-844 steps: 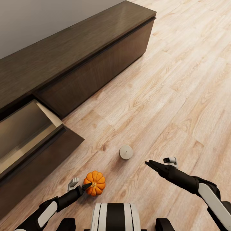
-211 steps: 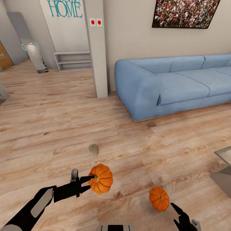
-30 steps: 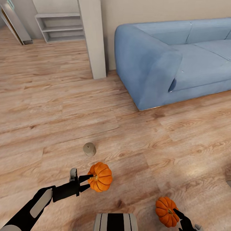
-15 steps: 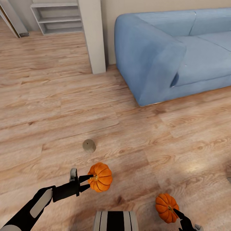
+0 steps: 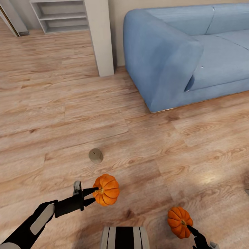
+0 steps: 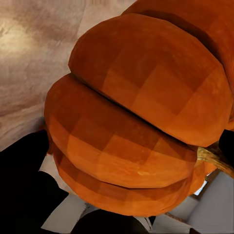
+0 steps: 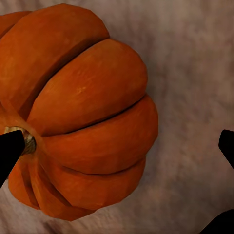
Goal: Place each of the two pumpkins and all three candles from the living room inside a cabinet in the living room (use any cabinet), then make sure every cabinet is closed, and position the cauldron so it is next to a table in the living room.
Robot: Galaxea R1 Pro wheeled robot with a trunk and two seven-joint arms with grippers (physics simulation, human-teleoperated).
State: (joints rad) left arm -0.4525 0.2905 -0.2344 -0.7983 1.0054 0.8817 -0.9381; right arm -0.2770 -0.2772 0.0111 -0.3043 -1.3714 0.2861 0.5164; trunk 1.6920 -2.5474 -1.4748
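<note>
1. The left gripper (image 5: 92, 195), in the lower left of the head view, is clamped on a pumpkin (image 5: 106, 189) at its stem and carries it above the floor (image 5: 69, 117).
2. In the left wrist view that same pumpkin (image 6: 131, 117) sits right up against the camera, ribs toward the lens.
3. A second pumpkin (image 5: 179, 217) lies on the floor at the lower right; the right gripper (image 5: 192, 231) reaches in from the bottom edge, one fingertip touching its stem.
4. The right wrist view shows this pumpkin (image 7: 73, 112) with dark fingers (image 7: 9, 148) at opposite frame edges — spread wide, gripping nothing.
5. A candle (image 5: 95, 155) stands upright on the floor just above the held pumpkin, apart from it.
6. A blue sofa (image 5: 180, 52) fills the upper right; a pale pillar (image 5: 100, 34) stands at top centre — low shelves (image 5: 58, 15) behind it at upper left.
</note>
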